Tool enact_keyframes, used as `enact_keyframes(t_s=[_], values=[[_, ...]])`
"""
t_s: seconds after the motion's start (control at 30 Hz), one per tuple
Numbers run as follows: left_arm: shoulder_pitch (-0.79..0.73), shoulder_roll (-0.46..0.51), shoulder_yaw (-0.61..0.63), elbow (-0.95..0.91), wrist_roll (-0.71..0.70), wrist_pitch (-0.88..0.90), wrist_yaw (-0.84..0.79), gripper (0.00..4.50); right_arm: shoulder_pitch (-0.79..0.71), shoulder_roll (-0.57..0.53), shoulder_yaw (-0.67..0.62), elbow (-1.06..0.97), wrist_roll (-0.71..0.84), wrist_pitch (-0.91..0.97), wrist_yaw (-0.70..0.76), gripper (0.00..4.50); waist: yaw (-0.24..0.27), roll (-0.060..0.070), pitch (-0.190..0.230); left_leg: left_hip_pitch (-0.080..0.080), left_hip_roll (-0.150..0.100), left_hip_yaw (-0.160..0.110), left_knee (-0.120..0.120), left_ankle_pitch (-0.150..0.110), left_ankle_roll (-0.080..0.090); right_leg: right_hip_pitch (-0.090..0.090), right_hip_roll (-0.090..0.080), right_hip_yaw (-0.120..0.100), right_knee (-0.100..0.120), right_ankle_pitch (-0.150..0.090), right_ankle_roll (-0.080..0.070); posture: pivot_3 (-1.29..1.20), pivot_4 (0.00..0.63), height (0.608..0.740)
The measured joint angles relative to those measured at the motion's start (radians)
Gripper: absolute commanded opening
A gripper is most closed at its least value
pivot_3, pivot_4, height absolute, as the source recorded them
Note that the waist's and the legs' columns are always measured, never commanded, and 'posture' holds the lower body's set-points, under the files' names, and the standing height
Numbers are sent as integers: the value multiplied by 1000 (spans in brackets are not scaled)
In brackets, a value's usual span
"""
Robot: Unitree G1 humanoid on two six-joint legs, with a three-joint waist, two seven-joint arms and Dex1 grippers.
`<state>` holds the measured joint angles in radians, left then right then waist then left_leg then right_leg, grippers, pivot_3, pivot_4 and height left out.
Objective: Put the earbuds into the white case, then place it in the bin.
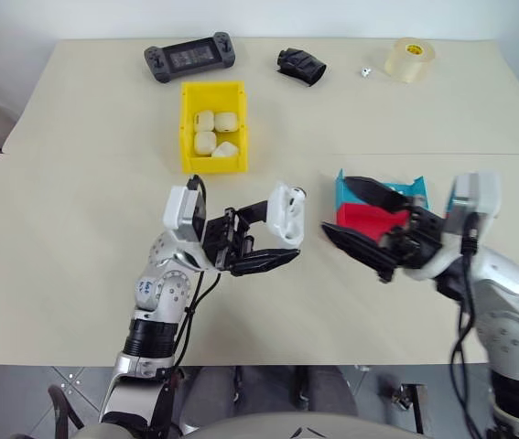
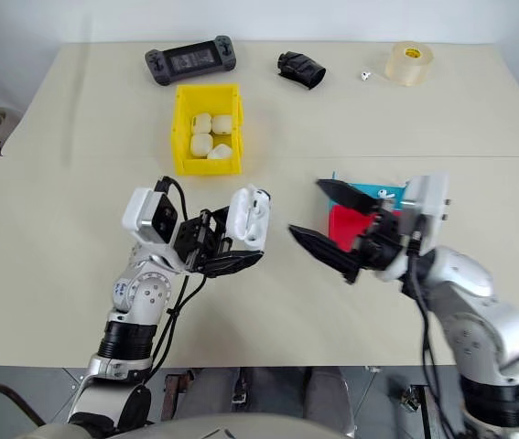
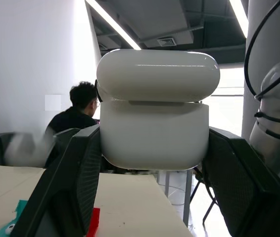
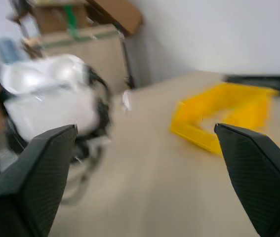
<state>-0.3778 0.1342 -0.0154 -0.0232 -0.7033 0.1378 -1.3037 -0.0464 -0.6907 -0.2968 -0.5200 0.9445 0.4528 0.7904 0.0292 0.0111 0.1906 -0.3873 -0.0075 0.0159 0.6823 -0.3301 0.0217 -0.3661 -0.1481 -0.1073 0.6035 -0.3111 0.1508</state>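
We see a beige table (image 1: 85, 229). At its far edge lie a black game controller (image 1: 189, 57), a crumpled black item (image 1: 301, 66), a roll of tape (image 1: 411, 59) and a tiny white object (image 1: 365, 72) just beside the tape; we cannot tell what it is. The bin (image 1: 213, 126), yellow, sits behind the left arm and holds four white cases (image 1: 214, 133). A red tray (image 1: 369, 220) and a blue tray (image 1: 413, 190) sit together on the right, partly covered by the right gripper's fingers. Nothing lies between the held case and the bin.

The left gripper (image 1: 268, 236) is clamped on the white case (image 1: 287, 213), one finger on each side of its body, holding it above the table and apart from the bin. In the left wrist view the lid is wide open, seen from the hinge side. We can see a white earbud in the blue tray.

The right gripper (image 1: 358, 219) hangs over the trays with its fingers spread wide and nothing between them, near the case but apart from it. A seated person (image 3: 75, 116) shows in the background of the left wrist view.
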Motion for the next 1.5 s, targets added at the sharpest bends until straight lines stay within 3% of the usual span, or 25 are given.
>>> enact_keyframes(t_s=[0.1, 0.47, 0.6, 0.97, 1.5], values=[[2, 3, 2, 2, 1, -22, -9, 2776, 27, -18, -61, 11, 26, 12, 25, 4481, -4, 0, 0, 1, 1, 1, 0, 0, 0, 1, 1, 0, 0, 0, 0, 0, 150, 740], [29, -2, -25, 2, 8, -66, -30, 2776, 57, -12, -74, 44, -72, -43, 43, 4481, -2, 0, 0, 1, 1, 0, 0, 0, 0, 2, 1, 0, -2, 0, 0, 0, 150, 740], [45, 2, -41, 0, 8, -66, -42, 2776, -25, 1, -49, 53, -82, -41, 33, 3582, -3, 0, 0, 1, 2, 0, 0, 0, 0, 2, 1, 0, -2, 0, 0, 0, 150, 740], [36, 9, -45, 0, 8, -66, -47, 2776, -291, 91, 205, 122, -250, -42, 3, 16, -3, 0, 0, 0, 1, -1, 1, 0, 0, 1, 1, -1, -1, 0, 0, 0, 150, 740], [20, 0, -38, 10, 8, -73, 2, 2776, -249, 68, 200, -1, -87, 95, 57, 16, -3, 0, 0, 0, 1, -2, 1, 0, 0, 1, 1, -1, -1, 0, 0, 0, 150, 740]])
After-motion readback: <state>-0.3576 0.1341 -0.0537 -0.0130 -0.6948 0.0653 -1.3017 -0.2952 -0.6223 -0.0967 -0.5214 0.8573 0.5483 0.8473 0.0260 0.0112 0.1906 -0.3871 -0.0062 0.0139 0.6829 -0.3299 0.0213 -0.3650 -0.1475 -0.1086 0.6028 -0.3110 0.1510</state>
